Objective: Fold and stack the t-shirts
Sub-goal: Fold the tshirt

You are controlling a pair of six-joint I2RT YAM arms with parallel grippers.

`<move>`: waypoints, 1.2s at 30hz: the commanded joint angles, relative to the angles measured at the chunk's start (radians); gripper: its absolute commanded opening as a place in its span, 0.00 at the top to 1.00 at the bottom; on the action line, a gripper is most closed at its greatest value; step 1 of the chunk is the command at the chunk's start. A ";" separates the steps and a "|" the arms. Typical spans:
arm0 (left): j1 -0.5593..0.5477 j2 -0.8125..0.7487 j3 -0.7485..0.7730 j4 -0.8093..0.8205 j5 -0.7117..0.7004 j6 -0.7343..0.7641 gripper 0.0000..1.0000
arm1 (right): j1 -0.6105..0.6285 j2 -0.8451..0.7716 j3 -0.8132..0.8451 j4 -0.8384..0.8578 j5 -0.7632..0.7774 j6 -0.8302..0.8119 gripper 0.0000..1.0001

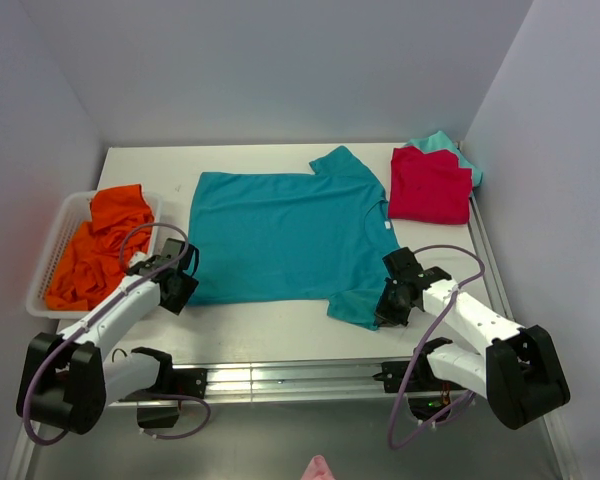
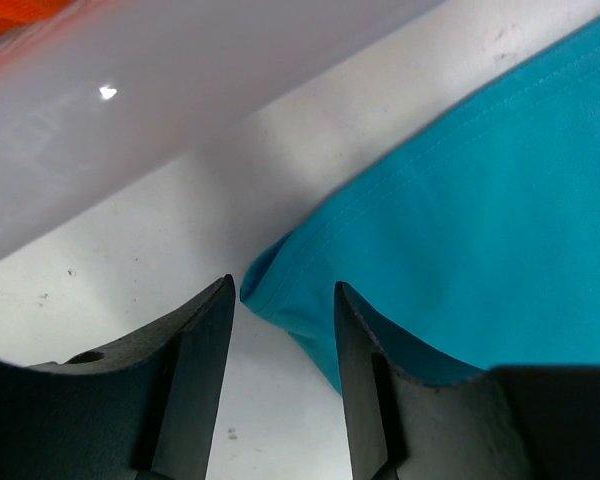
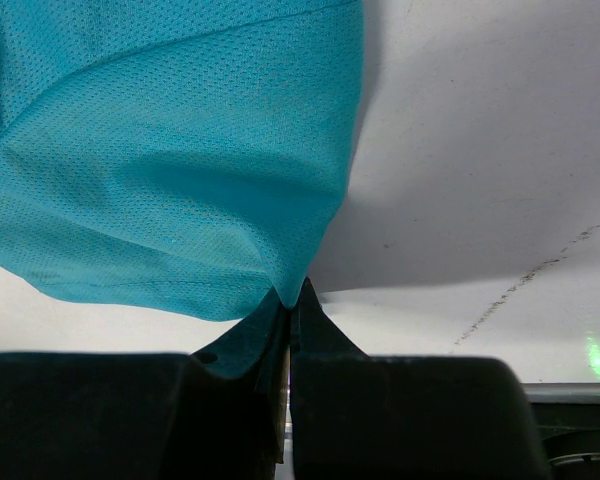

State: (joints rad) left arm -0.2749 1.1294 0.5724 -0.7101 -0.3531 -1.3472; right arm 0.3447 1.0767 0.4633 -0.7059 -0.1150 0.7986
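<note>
A teal-blue t-shirt (image 1: 280, 235) lies spread flat on the bench (image 1: 260, 325). The right end effector (image 1: 388, 310) is clenched on its near right sleeve, and the left end effector (image 1: 183, 288) sits released at its near left hem corner. A folded red t-shirt (image 1: 430, 187) lies just beyond its far right sleeve.

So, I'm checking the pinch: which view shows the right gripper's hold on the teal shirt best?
Right wrist: the right gripper is shut on the teal shirt. Top view shows it small, fingers hidden; left wrist shows only another shirt corner.
</note>
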 commanded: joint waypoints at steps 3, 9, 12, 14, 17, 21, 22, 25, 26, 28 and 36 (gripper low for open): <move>0.017 0.055 -0.060 0.020 0.054 -0.024 0.51 | 0.008 0.003 0.028 -0.009 0.035 -0.002 1.00; 0.017 0.082 -0.057 0.032 0.071 -0.018 0.55 | 0.008 0.014 0.029 -0.010 0.038 -0.002 1.00; 0.017 0.087 -0.062 0.040 0.074 -0.017 0.57 | 0.008 0.022 0.029 -0.009 0.041 -0.001 1.00; 0.017 0.096 -0.057 0.037 0.068 -0.013 0.62 | 0.008 0.025 0.029 -0.009 0.041 -0.001 1.00; 0.017 0.107 -0.051 0.032 0.066 -0.013 0.78 | 0.008 0.026 0.031 -0.009 0.044 0.004 1.00; 0.017 0.107 -0.036 0.026 0.063 -0.001 0.94 | 0.008 0.025 0.034 -0.012 0.051 0.007 1.00; 0.017 0.107 -0.026 0.023 0.063 0.005 0.99 | 0.008 0.020 0.038 -0.017 0.054 0.007 1.00; 0.017 0.095 0.006 -0.011 0.068 0.011 1.00 | 0.008 -0.001 0.064 -0.050 0.061 0.016 1.00; 0.017 0.086 0.015 -0.025 0.066 0.014 1.00 | 0.008 -0.004 0.078 -0.064 0.064 0.020 1.00; 0.017 0.058 0.046 -0.058 0.062 0.023 1.00 | 0.008 -0.011 0.133 -0.116 0.074 0.024 1.00; 0.022 0.084 0.168 -0.127 0.072 0.066 1.00 | 0.008 -0.014 0.340 -0.222 0.061 0.047 1.00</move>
State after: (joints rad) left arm -0.2581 1.2045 0.6788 -0.7940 -0.2913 -1.3083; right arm 0.3447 1.0645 0.7246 -0.8661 -0.0711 0.8257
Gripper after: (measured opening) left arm 0.022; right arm 0.010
